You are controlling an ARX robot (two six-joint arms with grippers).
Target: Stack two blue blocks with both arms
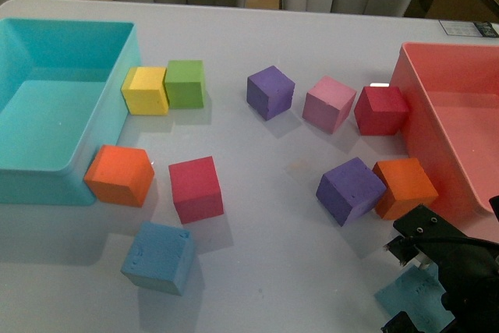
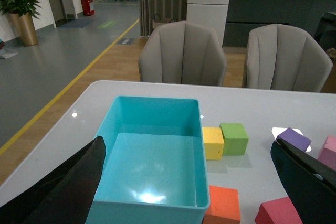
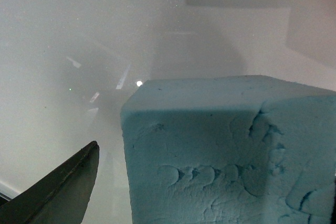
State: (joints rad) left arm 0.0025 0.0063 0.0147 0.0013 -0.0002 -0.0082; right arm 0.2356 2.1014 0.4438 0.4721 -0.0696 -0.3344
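One blue block (image 1: 160, 257) lies on the white table at the front left, with a red cube close behind it. The other blue block (image 1: 413, 300) lies at the front right, between the fingers of my open right gripper (image 1: 400, 286), which straddles it. In the right wrist view this block (image 3: 226, 156) fills the space between the jaws, and one finger (image 3: 58, 192) stands apart from its side. My left gripper (image 2: 189, 203) is open and empty, raised short of the turquoise bin (image 2: 152, 129). The left arm is out of the front view.
The turquoise bin (image 1: 109, 115) stands at the left and a pink bin (image 1: 413, 91) at the right. Between them lie yellow (image 1: 145, 90), green (image 1: 185, 83), purple (image 1: 270, 91), pink (image 1: 330, 103), dark red (image 1: 381, 109), orange (image 1: 118, 175), red (image 1: 196, 188), purple (image 1: 350, 190) and orange (image 1: 404, 186) cubes.
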